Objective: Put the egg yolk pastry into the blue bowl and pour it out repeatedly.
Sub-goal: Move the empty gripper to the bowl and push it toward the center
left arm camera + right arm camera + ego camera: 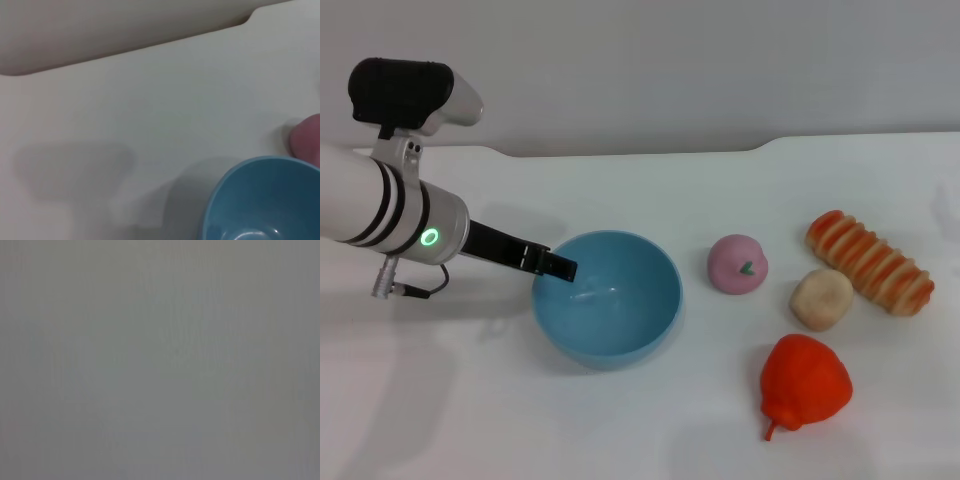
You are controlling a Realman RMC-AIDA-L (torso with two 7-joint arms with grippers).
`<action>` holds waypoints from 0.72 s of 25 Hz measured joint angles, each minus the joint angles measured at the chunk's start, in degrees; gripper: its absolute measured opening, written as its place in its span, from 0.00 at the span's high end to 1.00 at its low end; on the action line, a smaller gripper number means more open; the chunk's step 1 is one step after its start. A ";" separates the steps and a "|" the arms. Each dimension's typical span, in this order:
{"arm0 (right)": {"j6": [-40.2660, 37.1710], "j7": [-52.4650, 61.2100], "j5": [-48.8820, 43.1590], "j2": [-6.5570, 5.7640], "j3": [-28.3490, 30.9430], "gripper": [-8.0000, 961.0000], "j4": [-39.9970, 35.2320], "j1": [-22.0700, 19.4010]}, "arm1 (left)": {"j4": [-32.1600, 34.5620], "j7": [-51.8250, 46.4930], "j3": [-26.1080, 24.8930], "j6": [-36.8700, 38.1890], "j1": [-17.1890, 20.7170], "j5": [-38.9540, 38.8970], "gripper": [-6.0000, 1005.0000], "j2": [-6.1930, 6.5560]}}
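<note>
The blue bowl stands upright on the white table, with nothing inside it; its rim also shows in the left wrist view. My left gripper reaches in from the left and is open at the bowl's left rim. The egg yolk pastry, a pale beige lump, lies on the table well to the right of the bowl, apart from both grippers. My right gripper is out of view, and the right wrist view shows only plain grey.
A pink ball with a green mark lies between bowl and pastry. A striped orange-and-cream bread roll lies behind the pastry. A red pepper-like item sits in front of it. The table's far edge runs behind them.
</note>
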 joint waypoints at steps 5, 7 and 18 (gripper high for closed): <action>0.00 0.00 0.00 0.07 0.00 0.28 0.00 -0.13 | 1.57 -0.35 0.20 1.26 -0.28 -0.01 0.18 -0.02; 0.00 0.00 0.00 0.08 0.00 0.28 0.00 -0.15 | 2.83 -0.57 0.68 2.30 -0.62 -0.01 0.18 -0.02; 0.00 0.00 0.00 0.09 0.00 0.28 0.00 -0.16 | 8.73 -0.19 1.03 3.53 -3.60 0.03 0.18 -0.02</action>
